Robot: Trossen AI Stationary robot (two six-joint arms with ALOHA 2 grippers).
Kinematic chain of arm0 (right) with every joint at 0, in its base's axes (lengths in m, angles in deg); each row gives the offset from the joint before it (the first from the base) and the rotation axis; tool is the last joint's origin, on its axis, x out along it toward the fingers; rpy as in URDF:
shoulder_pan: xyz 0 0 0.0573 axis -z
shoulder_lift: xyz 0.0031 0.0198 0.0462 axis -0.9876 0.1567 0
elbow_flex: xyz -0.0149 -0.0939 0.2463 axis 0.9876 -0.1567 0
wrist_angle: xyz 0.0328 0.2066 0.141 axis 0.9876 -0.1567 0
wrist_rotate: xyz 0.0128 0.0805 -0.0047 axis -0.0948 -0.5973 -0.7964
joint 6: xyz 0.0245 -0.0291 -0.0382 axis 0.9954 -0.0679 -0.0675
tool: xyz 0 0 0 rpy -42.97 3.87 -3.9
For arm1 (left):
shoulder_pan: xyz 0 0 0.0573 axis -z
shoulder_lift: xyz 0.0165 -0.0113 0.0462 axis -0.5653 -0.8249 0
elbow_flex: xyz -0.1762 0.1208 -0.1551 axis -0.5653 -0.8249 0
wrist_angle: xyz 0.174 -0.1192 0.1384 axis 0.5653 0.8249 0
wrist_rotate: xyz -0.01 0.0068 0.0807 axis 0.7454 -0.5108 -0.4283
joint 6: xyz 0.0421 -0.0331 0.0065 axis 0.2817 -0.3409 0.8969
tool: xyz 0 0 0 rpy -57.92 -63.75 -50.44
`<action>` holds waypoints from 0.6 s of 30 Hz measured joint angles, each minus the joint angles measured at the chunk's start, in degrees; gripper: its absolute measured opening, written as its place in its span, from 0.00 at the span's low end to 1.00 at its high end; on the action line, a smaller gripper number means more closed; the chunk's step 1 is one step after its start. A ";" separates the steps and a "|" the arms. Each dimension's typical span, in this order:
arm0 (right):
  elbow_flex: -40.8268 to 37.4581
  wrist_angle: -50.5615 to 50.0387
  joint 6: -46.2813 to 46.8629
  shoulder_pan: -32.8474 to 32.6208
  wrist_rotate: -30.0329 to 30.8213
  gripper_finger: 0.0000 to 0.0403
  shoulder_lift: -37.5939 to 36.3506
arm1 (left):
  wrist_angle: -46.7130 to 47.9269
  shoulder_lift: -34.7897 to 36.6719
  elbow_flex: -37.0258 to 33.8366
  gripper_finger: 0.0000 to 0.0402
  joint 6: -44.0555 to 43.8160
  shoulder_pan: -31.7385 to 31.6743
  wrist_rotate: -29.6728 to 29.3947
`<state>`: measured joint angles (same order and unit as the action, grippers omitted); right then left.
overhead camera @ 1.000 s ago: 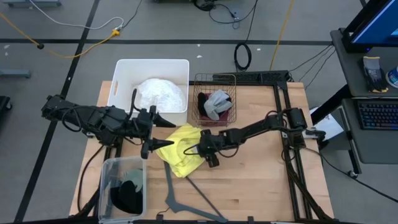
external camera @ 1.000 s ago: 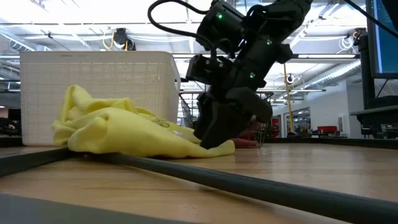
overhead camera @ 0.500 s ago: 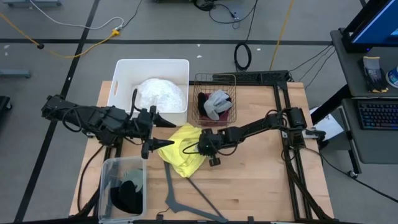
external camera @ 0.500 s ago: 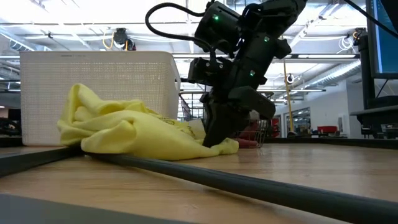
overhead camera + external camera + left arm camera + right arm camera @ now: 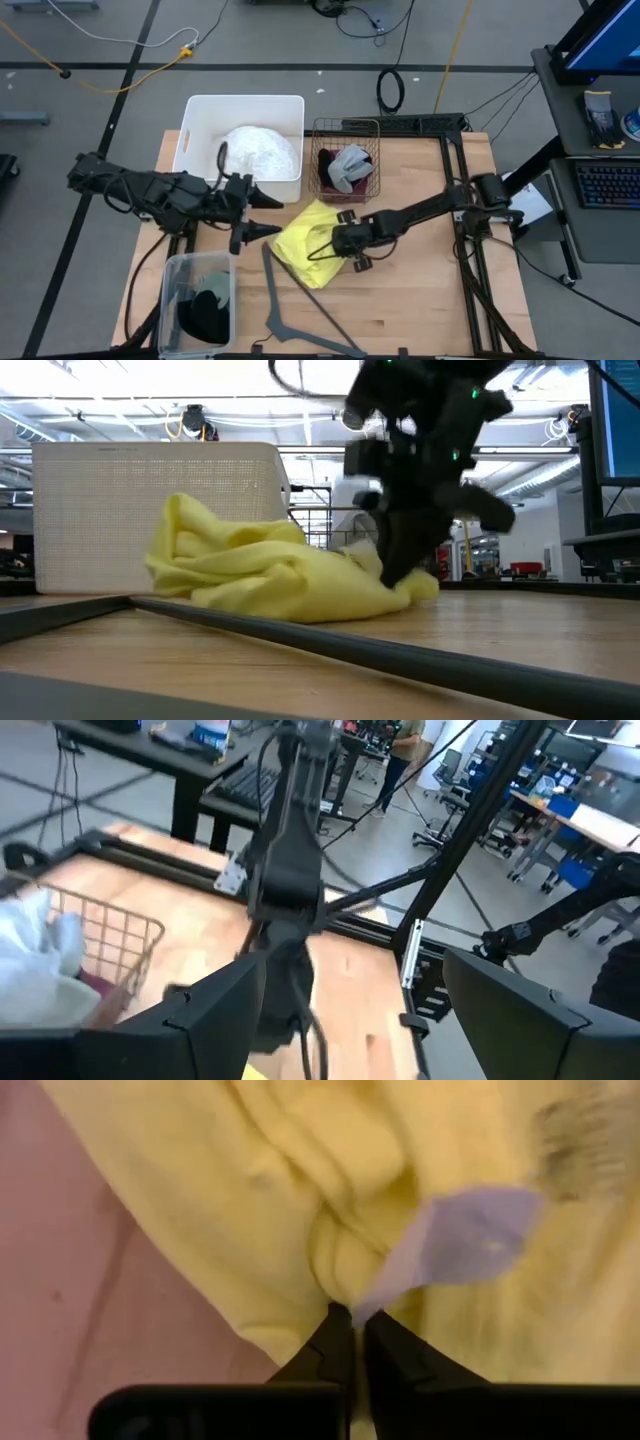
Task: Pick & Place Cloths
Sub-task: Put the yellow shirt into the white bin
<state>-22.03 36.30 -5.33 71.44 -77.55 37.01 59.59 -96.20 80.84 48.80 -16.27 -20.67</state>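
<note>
The bright yellow cloth (image 5: 303, 240) lies bunched on the wooden table (image 5: 420, 300), and it also shows in the low view (image 5: 270, 575). My right gripper (image 5: 331, 243) stands at the cloth's right edge and is shut on it. My left gripper (image 5: 268, 216) is open and empty, level, just left of the cloth and apart from it. The white cloth (image 5: 258, 150) lies in the white bin (image 5: 195, 110). The grey-blue cloth (image 5: 350, 163) and the maroon cloth (image 5: 326, 170) lie in the wire basket (image 5: 345, 124). The black cloth (image 5: 205, 312) and the green cloth (image 5: 205, 275) lie in the clear bin (image 5: 168, 290). My right gripper pinches a small fold of the yellow cloth (image 5: 338, 1275) between its two fingertips (image 5: 335, 1335), beside a white label (image 5: 470, 1240). The fingers come from the table's right side, slanting down (image 5: 398, 565). The cloth rests bunched on the table, slack.
A thin grey hanger (image 5: 290, 315) lies on the table near the front edge, below the yellow cloth. The white bin and the wire basket stand along the far edge, the clear bin at the near left corner. Bare wood lies at the right and near right.
My right gripper has gone toward the table's right edge, shut on the yellow cloth. It has dragged the cloth along the table to the right, away from my left gripper. The cloth has bunched up more closely.
</note>
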 joint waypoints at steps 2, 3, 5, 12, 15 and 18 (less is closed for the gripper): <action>0.04 -0.11 -0.07 -0.83 1.40 0.00 -1.91 | 0.14 -1.00 -0.02 0.77 -1.14 0.01 0.44; 0.11 -0.40 -0.07 -1.11 1.66 0.00 -2.78 | 0.11 -1.81 -0.02 0.77 -1.38 0.16 0.65; 0.24 -0.88 -0.07 -1.60 1.66 0.00 -3.80 | -0.75 -3.47 -0.02 0.77 -2.49 0.35 1.08; 0.24 -2.58 -0.35 -3.59 4.84 0.00 -5.05 | -4.20 -11.68 -0.02 0.77 -4.24 0.31 2.33; 0.24 -2.75 -0.53 -4.12 4.86 0.00 -4.93 | -5.10 -14.13 -0.02 0.77 -5.35 0.32 4.09; 0.24 -2.71 -0.53 -4.53 5.30 0.00 -5.64 | -5.35 -15.47 -0.02 0.77 -7.28 0.35 4.44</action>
<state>-21.79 33.60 -5.86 66.91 -72.25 31.36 54.24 -111.67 80.81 41.51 -15.92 -16.22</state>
